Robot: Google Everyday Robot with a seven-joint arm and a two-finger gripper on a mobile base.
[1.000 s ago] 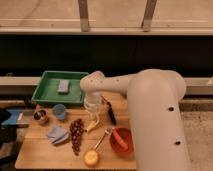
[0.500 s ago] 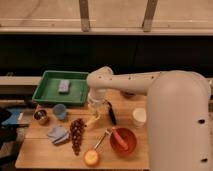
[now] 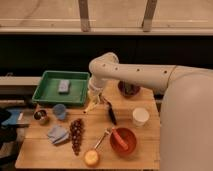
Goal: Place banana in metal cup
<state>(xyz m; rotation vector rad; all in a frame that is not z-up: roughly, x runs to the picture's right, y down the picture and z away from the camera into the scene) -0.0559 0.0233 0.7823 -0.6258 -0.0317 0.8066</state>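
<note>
The pale yellow banana (image 3: 91, 106) hangs tilted from my gripper (image 3: 93, 98), which is shut on its upper end well above the wooden table, by the green tray's front right corner. The small shiny metal cup (image 3: 41, 116) stands near the table's left edge, well left of the gripper. A light blue cup (image 3: 60, 111) stands between the metal cup and the banana. My white arm reaches in from the right.
A green tray (image 3: 47, 95) holding a grey sponge (image 3: 63, 86) sits at the back left. On the table are a black tool (image 3: 111, 112), a white cup (image 3: 140, 116), a red bowl (image 3: 123, 140), dark grapes (image 3: 76, 134), a round orange fruit (image 3: 91, 158), a blue cloth (image 3: 57, 134) and a dark bowl (image 3: 129, 89).
The banana has risen off the table and shifted slightly left with the gripper. The arm has lifted, uncovering the table's right side.
</note>
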